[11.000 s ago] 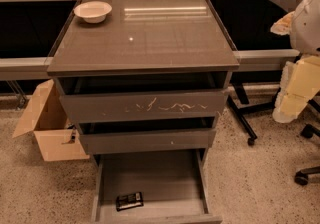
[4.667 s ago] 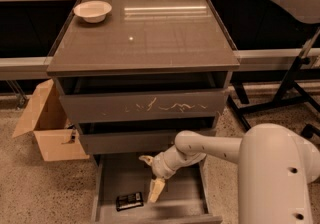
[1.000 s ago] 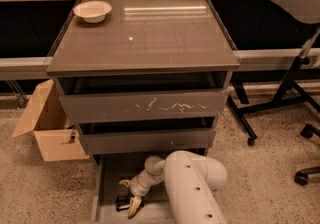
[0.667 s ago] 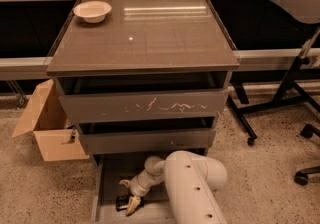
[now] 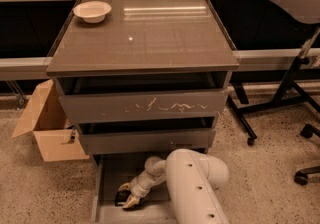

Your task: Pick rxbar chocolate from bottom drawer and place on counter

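The claw [image 5: 128, 195] is seen lowered into the pulled-out bottom drawer [image 5: 111, 174], near its front. Its two pale fingers [image 5: 124, 186] are held apart, and the rxbar chocolate [image 5: 119, 198] is found lying on the drawer floor between them; whether it is being pressed cannot be told. The counter [image 5: 150, 38] is occupied by a white bowl [image 5: 92, 11] at one back corner. A cardboard box [image 5: 47, 128] is set on the floor beside the cabinet.

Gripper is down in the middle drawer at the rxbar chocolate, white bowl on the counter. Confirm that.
Wrong drawer: the camera view shows the gripper in the bottom drawer at the rxbar chocolate. White bowl on the counter is right.
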